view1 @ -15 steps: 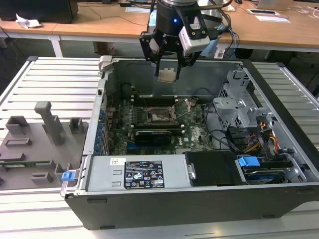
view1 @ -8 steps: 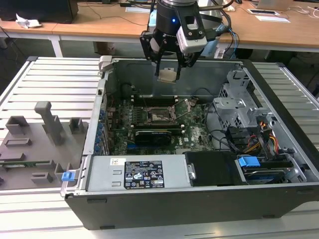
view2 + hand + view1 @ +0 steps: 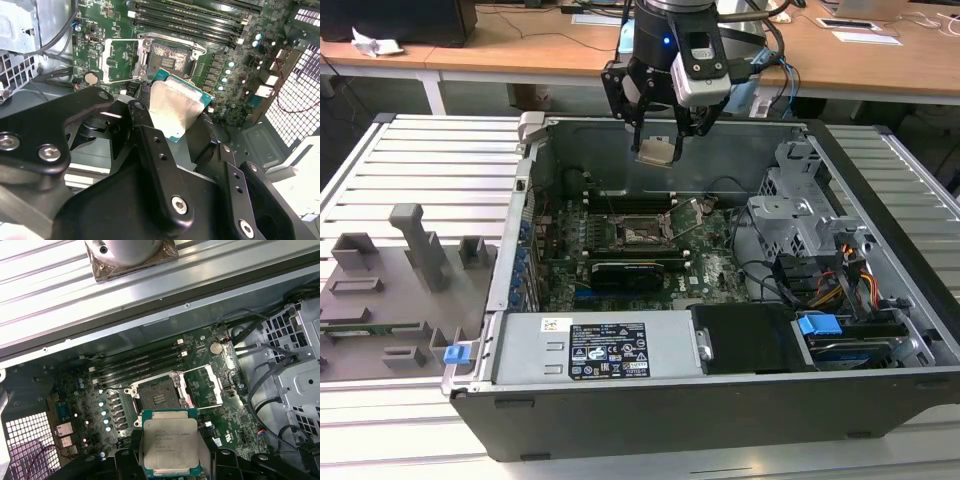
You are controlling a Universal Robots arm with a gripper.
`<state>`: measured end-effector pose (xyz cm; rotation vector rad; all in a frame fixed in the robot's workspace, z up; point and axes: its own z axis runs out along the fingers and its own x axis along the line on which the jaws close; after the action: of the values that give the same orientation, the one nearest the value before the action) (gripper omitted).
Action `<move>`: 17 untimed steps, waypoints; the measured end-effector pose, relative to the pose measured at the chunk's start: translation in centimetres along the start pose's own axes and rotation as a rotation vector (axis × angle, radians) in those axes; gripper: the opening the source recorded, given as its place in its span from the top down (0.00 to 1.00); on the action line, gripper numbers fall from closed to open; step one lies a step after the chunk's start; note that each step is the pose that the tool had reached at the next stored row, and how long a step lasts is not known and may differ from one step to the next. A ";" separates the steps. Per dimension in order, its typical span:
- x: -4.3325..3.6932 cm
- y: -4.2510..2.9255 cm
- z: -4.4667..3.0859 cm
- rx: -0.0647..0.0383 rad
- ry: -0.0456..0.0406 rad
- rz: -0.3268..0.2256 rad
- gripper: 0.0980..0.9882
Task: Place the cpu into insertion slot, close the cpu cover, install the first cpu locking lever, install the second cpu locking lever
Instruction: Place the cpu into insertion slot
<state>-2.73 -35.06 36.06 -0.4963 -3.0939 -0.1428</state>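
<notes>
The fingers (image 3: 150,145) pinch the cpu (image 3: 175,110) by two opposite edges, its dull metal top facing the first wrist view and its green rim showing at the sides. In the exterior view the fingers (image 3: 642,125) hold the cpu (image 3: 657,150) in the air inside the open computer case (image 3: 720,150), near its back wall.

Below the fingers and well apart from them lies the insertion slot (image 3: 156,397), bare, its dark pin field uncovered. Just beside the slot, the cpu cover (image 3: 218,385) is swung open and lies back on the board. A thin locking lever (image 3: 692,218) stands raised next to the slot.

Judging by this, the first step is underway: the chip is gripped and carried, but not seated. The cover is not closed and neither lever appears latched.

The cpu (image 3: 171,445) bears a few lines of fine print on its top, which I cannot make out. Farther from the fingers, a black label (image 3: 607,352) with white print sits on the silver power supply; it too cannot be read.
</notes>
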 end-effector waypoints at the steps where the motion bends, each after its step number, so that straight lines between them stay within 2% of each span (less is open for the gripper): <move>1: 0.00 0.00 0.00 0.000 -0.0004 0.004 0.52; 17: 0.00 0.00 0.00 -0.001 -0.0059 0.066 0.52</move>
<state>-2.73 -35.06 36.06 -0.5993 -3.0787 -0.1431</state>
